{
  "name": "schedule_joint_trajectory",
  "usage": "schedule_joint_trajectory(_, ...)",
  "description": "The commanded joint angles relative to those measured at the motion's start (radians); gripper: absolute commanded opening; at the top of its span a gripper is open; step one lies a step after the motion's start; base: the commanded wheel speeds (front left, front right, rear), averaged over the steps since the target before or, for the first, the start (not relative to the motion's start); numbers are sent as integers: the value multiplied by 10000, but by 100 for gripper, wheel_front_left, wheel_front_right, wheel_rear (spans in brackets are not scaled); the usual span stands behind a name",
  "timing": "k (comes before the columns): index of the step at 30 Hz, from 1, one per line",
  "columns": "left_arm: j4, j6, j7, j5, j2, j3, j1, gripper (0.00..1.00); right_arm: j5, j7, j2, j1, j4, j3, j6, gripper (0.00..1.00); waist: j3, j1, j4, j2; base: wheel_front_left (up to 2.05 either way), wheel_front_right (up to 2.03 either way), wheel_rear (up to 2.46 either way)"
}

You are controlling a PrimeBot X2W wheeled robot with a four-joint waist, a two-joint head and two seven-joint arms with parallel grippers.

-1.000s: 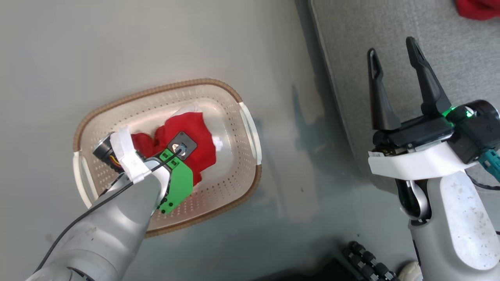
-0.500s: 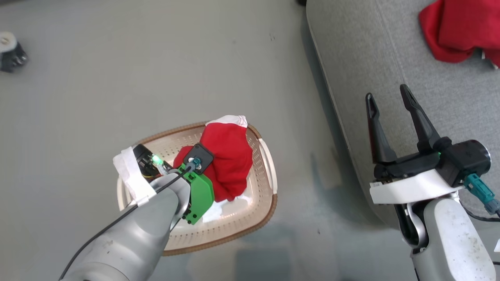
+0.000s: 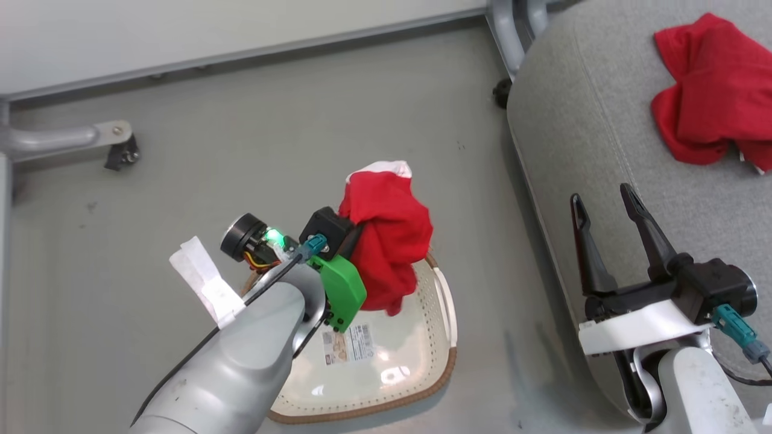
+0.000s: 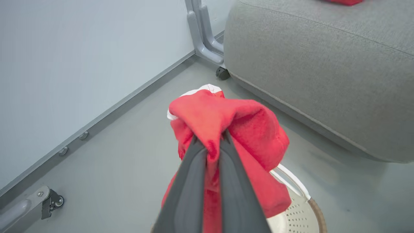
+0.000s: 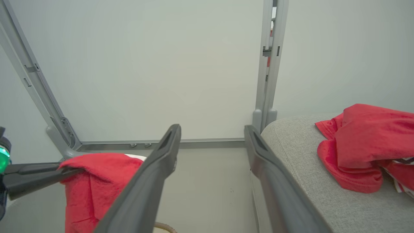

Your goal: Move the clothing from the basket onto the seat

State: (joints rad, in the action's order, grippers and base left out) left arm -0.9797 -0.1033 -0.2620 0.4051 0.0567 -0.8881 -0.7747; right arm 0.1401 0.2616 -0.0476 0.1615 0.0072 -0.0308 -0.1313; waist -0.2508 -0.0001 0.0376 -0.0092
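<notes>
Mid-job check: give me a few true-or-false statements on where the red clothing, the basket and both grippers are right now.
1. The left gripper is shut on a red garment. True.
2. The held garment rests on the bottom of the basket. False: it hangs from the gripper above the basket.
3. The right gripper holds clothing. False: it is open and empty, over the edge of the seat.
4. A second red garment lies on the seat. True.
5. The basket stands on the seat. False: it stands on the floor beside the seat.
</notes>
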Motion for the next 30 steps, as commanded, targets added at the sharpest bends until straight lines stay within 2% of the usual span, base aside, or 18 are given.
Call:
schedule_joint_trajectory(1,361,117,-33,-21,113,173,139,0,-36,26,-30,-213,24,29,11,100,551,1,-445,92,0,0,0)
schedule_joint_trajectory(7,2128,350,-34,-274,349,843,409,0,70,26,-30,-474,56,3,11,100,921,1,-552,92,0,0,0)
schedule_joint_trajectory(16,4222,472,-23,-726,450,1648,542,0,217,26,-31,-774,103,-81,11,100,1345,1,-558,92,0,0,0)
schedule_joint_trajectory(22,5051,482,-23,-860,392,1864,293,0,335,26,-29,-895,84,-152,11,100,1461,1,-550,92,0,0,0)
schedule_joint_trajectory(30,5426,478,-23,-990,323,1814,88,0,530,26,-29,-1003,-27,-460,11,100,1541,1,-544,92,0,0,0)
